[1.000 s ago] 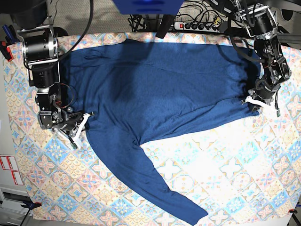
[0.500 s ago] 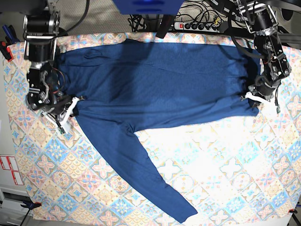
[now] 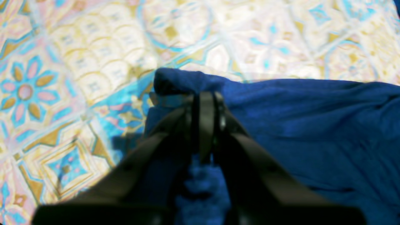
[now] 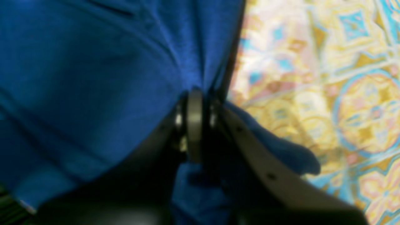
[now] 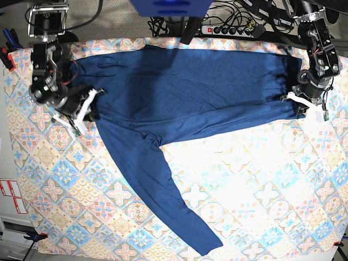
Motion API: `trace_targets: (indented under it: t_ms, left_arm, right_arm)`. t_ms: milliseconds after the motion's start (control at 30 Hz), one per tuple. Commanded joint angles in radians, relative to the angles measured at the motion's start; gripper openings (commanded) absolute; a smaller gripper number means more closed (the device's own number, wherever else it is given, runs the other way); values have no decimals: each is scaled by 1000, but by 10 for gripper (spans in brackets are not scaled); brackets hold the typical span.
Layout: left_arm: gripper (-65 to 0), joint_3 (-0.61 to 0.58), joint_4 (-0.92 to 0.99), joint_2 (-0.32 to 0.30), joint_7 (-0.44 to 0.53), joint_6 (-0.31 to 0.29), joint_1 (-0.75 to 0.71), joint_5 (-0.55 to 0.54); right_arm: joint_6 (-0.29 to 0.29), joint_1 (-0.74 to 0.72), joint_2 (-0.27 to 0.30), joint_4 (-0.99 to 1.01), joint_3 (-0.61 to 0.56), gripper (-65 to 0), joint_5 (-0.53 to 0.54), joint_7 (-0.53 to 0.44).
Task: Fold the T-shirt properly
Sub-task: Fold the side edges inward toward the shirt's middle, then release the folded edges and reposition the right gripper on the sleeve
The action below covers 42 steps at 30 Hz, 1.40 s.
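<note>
T-shirt point(image 5: 185, 95) spread flat across patterned tablecloth point(image 5: 261, 190), one sleeve trailing toward near edge. Left gripper point(image 5: 300, 100) clamped on hem corner, right gripper point(image 5: 86, 109) pinched on shoulder edge, probably near the armpit; wrist views blurry

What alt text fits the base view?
A dark navy T-shirt lies spread across a pastel patterned tablecloth, one long sleeve trailing toward the near edge. The right claw and the left claw are shut on the shirt's opposite ends.
</note>
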<state>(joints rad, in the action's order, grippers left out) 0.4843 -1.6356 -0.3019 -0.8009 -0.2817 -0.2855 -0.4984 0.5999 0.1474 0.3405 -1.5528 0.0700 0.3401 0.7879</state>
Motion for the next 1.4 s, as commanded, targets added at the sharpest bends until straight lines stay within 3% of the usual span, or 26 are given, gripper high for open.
trace_targets:
  t_ms: [0,267,467,733,967,1133,1300,1367]
  left_arm:
    - [-650,12,-19,-23,21,-3,-5,-12]
    - [-650,90,-18,-44,21,-4,-10,-12]
    - [-650,86,-15,-44,19,-4,-19,-3]
    - [-650,86,125,-44,19,-4,-27,-1]
    - [-650,-54,131,-70,21,-4,-39,-1]
    - [-650,-55,148,-70,21,-4,-39,-1]
    - [-645,-55,179,-89,15,-4,-44,-1]
    - [-613,-55,177,-90,19,-4,-65,-3]
  right_arm:
    - [1,4,19,-28,27,-646,18,-14]
    - [1,102,19,-76,130,-646,103,-14]
    - [1,140,19,-97,139,-646,104,-14]
    - [1,185,19,-104,139,-646,101,-14]
    - [1,186,19,-94,133,-643,100,-12]
    - [1,202,19,-94,133,-641,100,6]
    - [1,206,19,-102,138,-575,100,35]
    - [1,206,19,-102,139,-546,100,35]
